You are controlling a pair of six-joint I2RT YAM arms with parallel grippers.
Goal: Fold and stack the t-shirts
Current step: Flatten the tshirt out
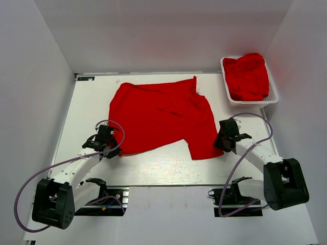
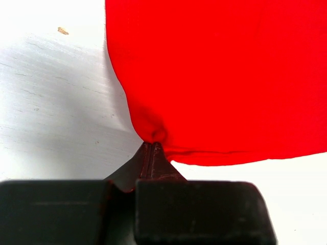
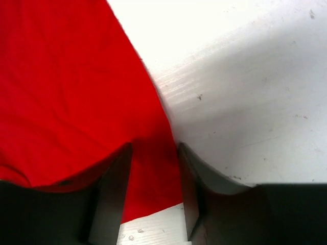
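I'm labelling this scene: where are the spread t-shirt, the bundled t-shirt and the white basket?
spread t-shirt (image 1: 158, 115), top external view, middle of its fabric.
bundled t-shirt (image 1: 248, 76), top external view, middle of the heap.
white basket (image 1: 253, 102), top external view, its near rim.

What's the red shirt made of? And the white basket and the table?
The shirt looks like soft matte cloth, probably cotton knit: it wrinkles and lies limp. The basket is likely plastic: smooth white mesh. The table is hard, white, slightly shiny, finely scratched in the wrist views; maybe painted or laminated board.
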